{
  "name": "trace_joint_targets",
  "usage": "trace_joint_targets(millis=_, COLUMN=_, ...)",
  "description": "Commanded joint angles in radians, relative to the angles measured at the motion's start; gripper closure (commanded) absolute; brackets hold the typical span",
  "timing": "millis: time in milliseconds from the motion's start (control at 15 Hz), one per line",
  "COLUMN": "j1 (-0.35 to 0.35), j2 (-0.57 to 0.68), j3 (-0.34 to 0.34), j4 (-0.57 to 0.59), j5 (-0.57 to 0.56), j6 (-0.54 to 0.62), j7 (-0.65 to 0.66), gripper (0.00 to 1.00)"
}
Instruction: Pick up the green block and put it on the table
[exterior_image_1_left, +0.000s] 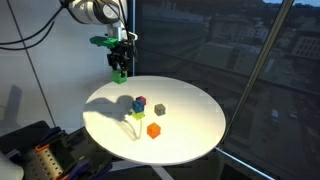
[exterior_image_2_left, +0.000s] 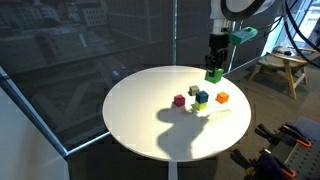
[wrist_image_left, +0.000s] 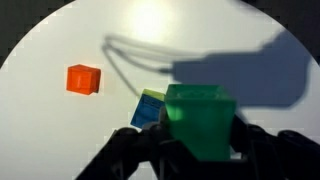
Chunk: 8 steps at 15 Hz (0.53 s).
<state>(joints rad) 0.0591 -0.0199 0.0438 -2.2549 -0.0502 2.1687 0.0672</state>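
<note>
The table (exterior_image_1_left: 190, 135), round and white, fills the lower middle of both exterior views. The arm (exterior_image_1_left: 95, 12) is seen entering at the top of the frame, its wrist turned straight down. The gripper (exterior_image_1_left: 119, 64) hangs upright high over the table, upper left of centre in one exterior view and at upper right in the other (exterior_image_2_left: 214, 62).

The green block (exterior_image_1_left: 119, 74) is pinched between the jaws and appears to be held clear of the tabletop. The surface it is to be put on therefore lies directly beneath it. In the wrist view the green block (wrist_image_left: 200, 120) sits at lower centre between the dark fingers (wrist_image_left: 262, 145). A blue block (wrist_image_left: 146, 112) shows just to its left and an orange block (wrist_image_left: 83, 79) further left, so bare white surface is judged necessary for the descent.
</note>
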Motion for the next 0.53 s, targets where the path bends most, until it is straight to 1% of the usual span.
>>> trace_joint_targets(millis=0, j1=0.005, j2=0.001, j3=0.012, j4=0.003, j5=-0.003, j6=0.006, j7=0.004, gripper=0.70)
trace_joint_targets(millis=267, j1=0.027, j2=0.010, j3=0.038, j4=0.004, j5=-0.015, j6=0.025, j7=0.016, gripper=0.70)
trace_joint_targets(millis=467, j1=0.044, j2=0.020, j3=0.056, j4=-0.002, j5=-0.044, j6=0.056, j7=0.058, gripper=0.70)
